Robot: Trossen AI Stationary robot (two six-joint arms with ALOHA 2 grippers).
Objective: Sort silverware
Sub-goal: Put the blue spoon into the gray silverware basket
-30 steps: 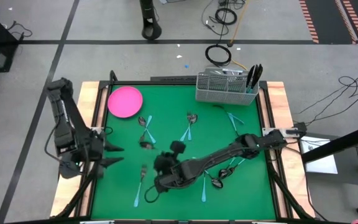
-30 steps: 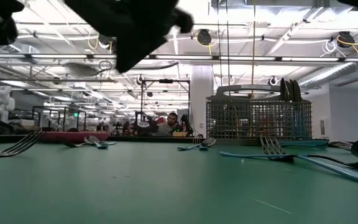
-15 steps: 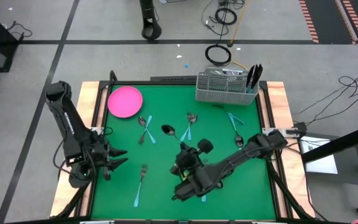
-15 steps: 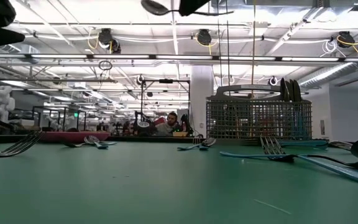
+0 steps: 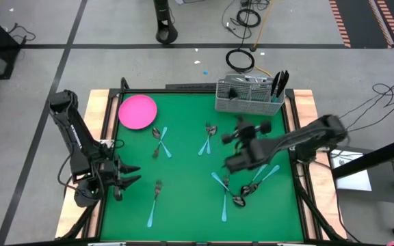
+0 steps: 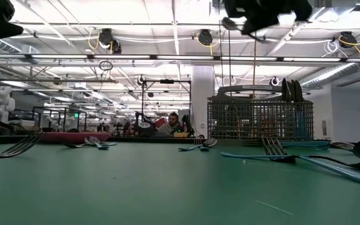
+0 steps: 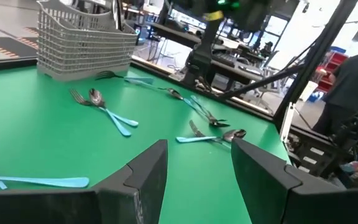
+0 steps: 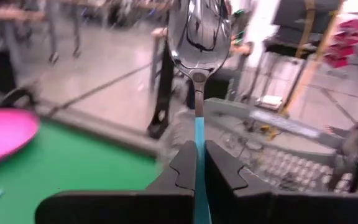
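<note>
My right gripper (image 5: 237, 140) is above the table's right half, short of the wire-mesh caddy (image 5: 248, 96), and is shut on a spoon (image 8: 197, 34) with a light-blue handle and a shiny bowl. It also shows at the top of the low view (image 6: 258, 11). My left gripper (image 5: 125, 175) is open and empty at the table's left edge, its fingers apart in its wrist view (image 7: 194, 168). Several blue-handled forks and spoons lie flat on the green mat, among them a pair (image 5: 159, 140) near the pink plate (image 5: 137, 111) and a pair (image 5: 207, 139) at mid table. My right gripper pinches the spoon's blue handle (image 8: 199, 127) between its two fingers. The handle runs along the fingers, and the bowl (image 8: 197, 31) sticks out ahead of the fingertips. The spoon is lifted clear of the table.
The caddy stands at the far right edge with dark utensils (image 5: 280, 82) upright in its right end. More silverware lies near the right edge (image 5: 260, 139) and at the near middle (image 5: 226, 195), (image 5: 154, 201). Wooden rails (image 5: 94, 137) border the mat.
My right gripper has risen from the near middle of the mat with the spoon and has swung toward the far right, toward the caddy. The spoon is lifted clear and has gone along with it.
</note>
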